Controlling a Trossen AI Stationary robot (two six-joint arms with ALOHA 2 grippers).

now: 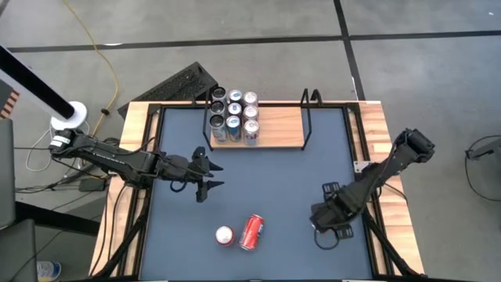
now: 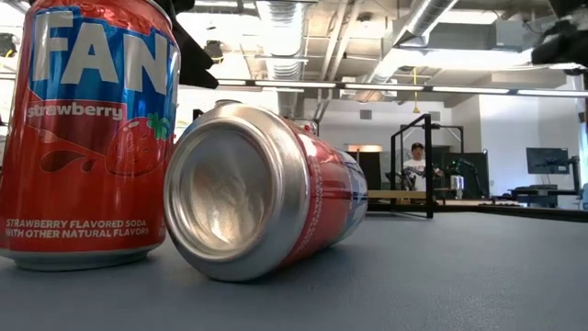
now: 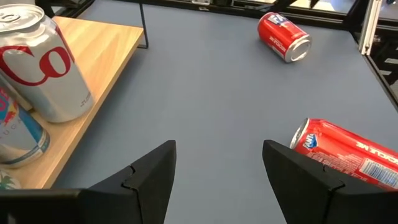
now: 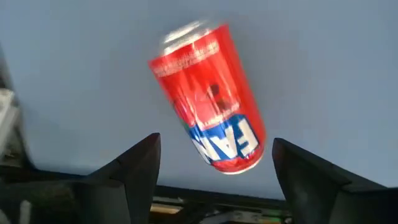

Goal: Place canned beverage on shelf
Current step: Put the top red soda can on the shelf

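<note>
The shelf (image 1: pixel 283 129), a light-wood board with black rod uprights, stands at the table's far side. Several cans (image 1: pixel 233 116) stand on its left end. One red Fanta can (image 1: pixel 225 235) stands upright near the front edge, and a second red can (image 1: pixel 251 232) lies on its side next to it. A third red can (image 4: pixel 208 99) lies on the mat straight below my right gripper (image 4: pixel 216 140), which points down, open and clear of it. In the high view my right gripper (image 1: pixel 329 222) hides that can. My left gripper (image 1: pixel 210 176) hovers open and empty left of centre.
The shelf's right half (image 3: pixel 106 56) is bare wood, next to a silver Coke can (image 3: pixel 43 62). The black frame and wooden rim (image 1: pixel 377 157) run close to the right arm. Blue mat (image 1: pixel 274 180) lies open between the arms. A person (image 2: pixel 418 161) sits far behind the table.
</note>
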